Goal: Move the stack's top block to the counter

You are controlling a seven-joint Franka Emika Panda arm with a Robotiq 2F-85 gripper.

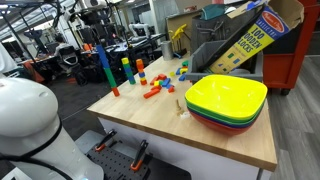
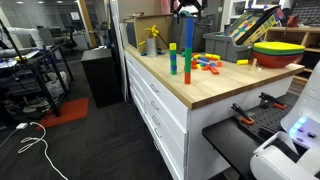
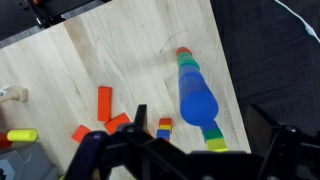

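A tall thin stack of blocks (image 1: 104,68) stands on the light wooden counter (image 1: 200,135) by its near left corner. It also shows in an exterior view (image 2: 187,55). In the wrist view I look straight down on the stack, and its top block (image 3: 197,100) is a round blue piece. My gripper (image 3: 190,160) is open and empty, with a finger on each side of the stack and level with its top. In an exterior view the gripper (image 2: 187,8) hangs directly over the stack and does not touch it.
A shorter stack (image 1: 126,70) and a small stack (image 3: 164,127) stand next to the tall one. Loose red blocks (image 3: 104,100) lie nearby. Stacked yellow, green and red bowls (image 1: 225,100) sit at the counter's other end. The counter edge (image 3: 225,60) runs close beside the stack.
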